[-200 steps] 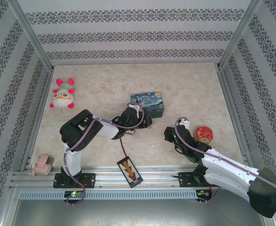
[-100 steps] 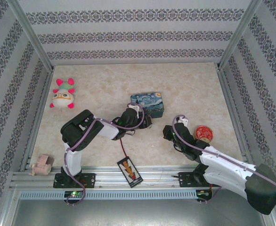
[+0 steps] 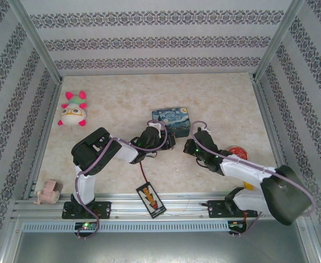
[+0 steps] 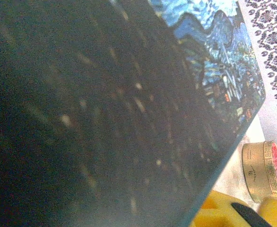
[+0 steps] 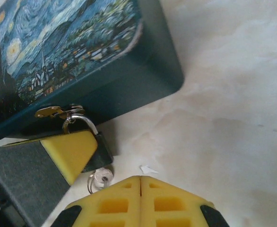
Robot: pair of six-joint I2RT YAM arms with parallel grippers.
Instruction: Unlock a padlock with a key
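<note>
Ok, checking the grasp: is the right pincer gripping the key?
No, the right pincer has its yellow pads pressed together, nothing between; the silvery key sits beside them.

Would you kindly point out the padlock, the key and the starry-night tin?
padlock (image 5: 102, 150): right wrist view, on its dark body.
key (image 5: 102, 176): right wrist view, on its silvery head.
starry-night tin (image 5: 67, 42): right wrist view, on the painted lid.

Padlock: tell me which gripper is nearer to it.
Left. The left gripper has a yellow finger against the padlock by the tin; the right gripper, shut, sits just short, beside the key.
</note>
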